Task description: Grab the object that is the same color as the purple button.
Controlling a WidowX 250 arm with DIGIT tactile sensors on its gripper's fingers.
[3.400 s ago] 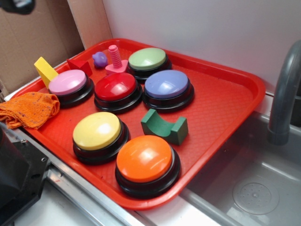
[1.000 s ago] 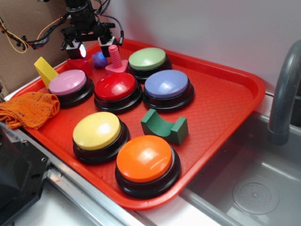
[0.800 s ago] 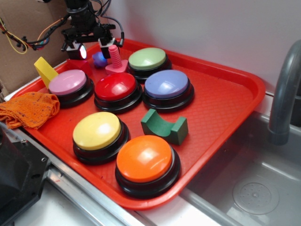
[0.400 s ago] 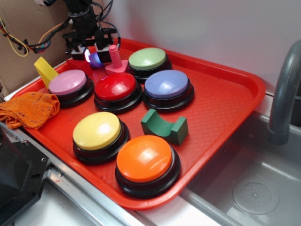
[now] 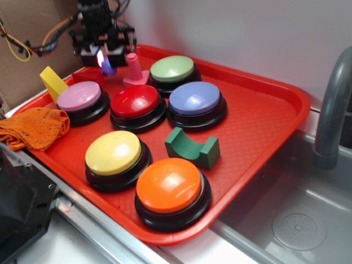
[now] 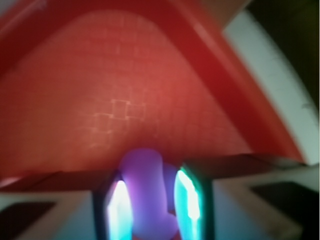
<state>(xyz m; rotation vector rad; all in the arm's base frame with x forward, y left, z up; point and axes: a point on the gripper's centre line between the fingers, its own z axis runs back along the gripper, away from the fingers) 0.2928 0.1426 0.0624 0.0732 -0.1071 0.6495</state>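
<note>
Tool: the black robot tool (image 5: pixel 104 59) at the far left corner of the red plastic tray (image 5: pixel 264 126) has its fingers closed in on the small blue-violet lumpy plastic toy piece (image 6: pixel 147 192).
Toy piece: sits between the two lit pads (image 6: pixel 119 210); likely light, rigid and smooth, so apt to slip; best pinched across its rounded middle.
Match: large blue-violet glossy dome button (image 5: pixel 196 99) stands mid-tray.
Unclear: wrist view blurred; firm contact and lift-off cannot be judged; the piece is nearly hidden from outside.

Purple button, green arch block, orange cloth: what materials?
Purple button: likely glossy plastic dome, bright highlights, on a black base. Green arch block: matte painted finish, looks like wood, can't confirm. Orange cloth: soft, crumpled knit or woven fabric.
</note>
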